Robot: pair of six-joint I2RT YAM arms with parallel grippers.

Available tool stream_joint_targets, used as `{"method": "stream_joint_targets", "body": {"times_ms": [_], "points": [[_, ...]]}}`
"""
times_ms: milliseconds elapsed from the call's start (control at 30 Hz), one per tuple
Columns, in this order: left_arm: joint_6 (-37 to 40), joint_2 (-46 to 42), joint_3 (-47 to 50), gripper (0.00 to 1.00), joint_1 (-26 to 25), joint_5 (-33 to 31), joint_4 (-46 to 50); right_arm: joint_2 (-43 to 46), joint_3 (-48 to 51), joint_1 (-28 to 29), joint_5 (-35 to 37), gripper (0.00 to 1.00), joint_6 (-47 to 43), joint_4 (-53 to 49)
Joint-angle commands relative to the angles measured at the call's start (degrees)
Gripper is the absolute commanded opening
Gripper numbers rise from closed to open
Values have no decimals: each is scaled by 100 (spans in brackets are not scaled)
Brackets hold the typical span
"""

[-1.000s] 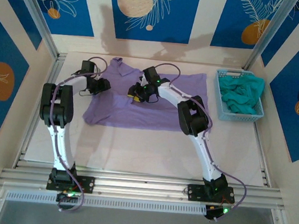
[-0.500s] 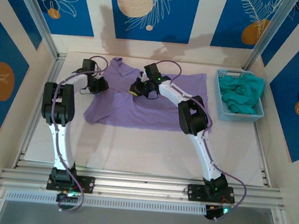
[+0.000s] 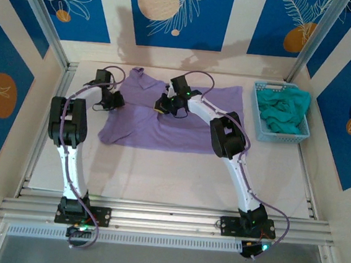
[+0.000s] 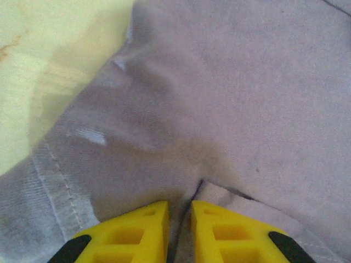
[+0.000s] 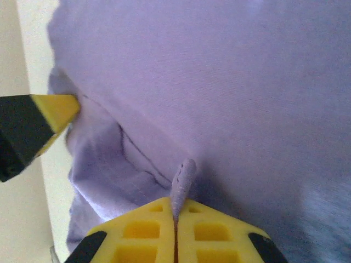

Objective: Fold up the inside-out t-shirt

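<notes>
My left gripper [image 4: 178,216] and right gripper [image 5: 175,219] each pinch a ridge of the lavender t-shirt [image 3: 163,130] between near-closed jaws. The rest lies flat ahead of them, so I reckon these 2 grips are for folding.

Lavender t-shirt [image 3: 163,131], teal garment [image 3: 283,108], lt-blue basket [image 3: 282,138].

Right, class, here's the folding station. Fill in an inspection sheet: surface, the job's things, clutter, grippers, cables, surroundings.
Surface: pale table, metal rail along its near edge.
Job's things: lavender t-shirt spread flat across the far half, seams showing.
Clutter: blue basket at far right holding a teal garment.
Grippers: left gripper shut on the t-shirt's left part; right gripper shut on a pinched ridge of it.
Cables: purple cables run along the left arm and right arm.
Surroundings: blue and cream patterned walls, metal frame posts.
</notes>
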State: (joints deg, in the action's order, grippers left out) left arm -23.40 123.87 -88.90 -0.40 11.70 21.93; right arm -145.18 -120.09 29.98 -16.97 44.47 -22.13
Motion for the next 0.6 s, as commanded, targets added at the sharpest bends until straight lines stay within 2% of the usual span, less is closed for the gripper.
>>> {"method": "stream_joint_targets", "body": {"times_ms": [0, 100, 167, 300, 467, 567], "points": [[125, -219, -26, 24, 82, -195, 166, 353, 66, -37, 457, 12, -270, -376], [125, -354, -57, 34, 81, -240, 196, 349, -8, -53, 631, 19, -322, -636], [93, -512, -41, 42, 84, -257, 191, 425, 1, -53, 647, 28, -429, -681], [-102, -1054, 392, 49, 70, -92, -74, 819, 357, -86, 677, 40, -669, -559], [-500, -1942, 1556, 52, -135, 473, -941, 1857, 1697, -263, 616, 43, -887, -6], [-619, -1972, 1743, 53, -379, 959, -1284, 2447, 2486, -401, 648, 44, -1093, 145]]}}
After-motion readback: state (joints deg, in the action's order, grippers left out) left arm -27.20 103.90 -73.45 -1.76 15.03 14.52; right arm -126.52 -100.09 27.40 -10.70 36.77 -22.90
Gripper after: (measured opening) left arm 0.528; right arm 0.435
